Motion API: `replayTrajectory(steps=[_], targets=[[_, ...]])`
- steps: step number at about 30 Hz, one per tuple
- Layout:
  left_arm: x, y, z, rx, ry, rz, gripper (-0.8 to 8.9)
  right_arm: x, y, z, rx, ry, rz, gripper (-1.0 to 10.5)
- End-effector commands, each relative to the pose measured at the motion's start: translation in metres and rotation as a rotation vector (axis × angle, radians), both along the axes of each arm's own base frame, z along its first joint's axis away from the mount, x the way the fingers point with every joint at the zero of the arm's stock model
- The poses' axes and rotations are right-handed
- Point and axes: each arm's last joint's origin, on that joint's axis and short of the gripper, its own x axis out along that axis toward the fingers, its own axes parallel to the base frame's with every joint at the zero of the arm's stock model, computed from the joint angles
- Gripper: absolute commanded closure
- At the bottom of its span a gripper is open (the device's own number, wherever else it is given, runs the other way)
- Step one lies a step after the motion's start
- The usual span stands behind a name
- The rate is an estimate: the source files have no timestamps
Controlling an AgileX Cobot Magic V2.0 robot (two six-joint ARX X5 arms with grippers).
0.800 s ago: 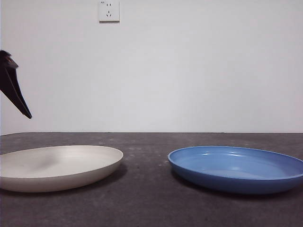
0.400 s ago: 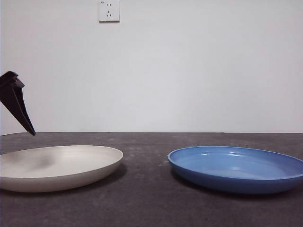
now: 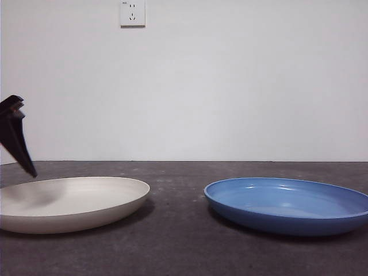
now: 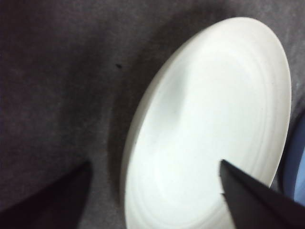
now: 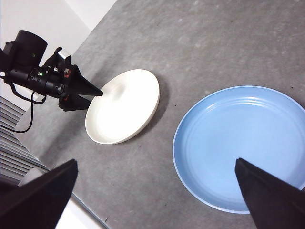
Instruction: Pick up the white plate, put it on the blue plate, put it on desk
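White plate [image 3: 72,201] lies flat on the desk [image 3: 178,241], on the left side in the front view. The blue plate [image 3: 287,204] lies on the right, well apart from it, with bare desk between them. Both plates have nothing in them.

In the front view only a black tip of the left gripper [image 3: 17,141] shows at the left edge. It points down and hangs above the far left part of the white plate, without touching it. This view does not show if the jaws are spread.

The left wrist view gives this. The left gripper [image 4: 152,191] has its two jaws wide apart, and they hold nothing. One jaw is over the desk beside the plate's rim, the other is over the inside of the white plate [image 4: 209,119]. A small part of the blue plate [image 4: 298,167] shows at the picture's edge.

The right wrist view looks from high above and shows the whole scene. The white plate [image 5: 124,107] and the blue plate [image 5: 243,145] lie side by side on the grey desk [image 5: 214,43]. The left gripper [image 5: 90,93] reaches with its tips over the rim of the white plate. The right gripper [image 5: 157,191] hangs high over the desk, jaws wide apart and with nothing between them.

A white wall socket [image 3: 132,12] is on the wall behind the desk, seen in the front view only.
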Motion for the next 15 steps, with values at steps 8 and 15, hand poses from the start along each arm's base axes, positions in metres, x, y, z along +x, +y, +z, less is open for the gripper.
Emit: replayTrajectory(steps=[8, 15], targets=[[0.0036, 0.0019, -0.0036, 0.075, -0.003, -0.004, 7.76, 0.0005, 0.0003, 0.0053, 0.000, -0.024, 0.005, 3.3], [0.0049, 0.0025, -0.0035, 0.098, -0.021, -0.009, 7.98, 0.0005, 0.0003, 0.0053, 0.000, -0.024, 0.005, 3.3]])
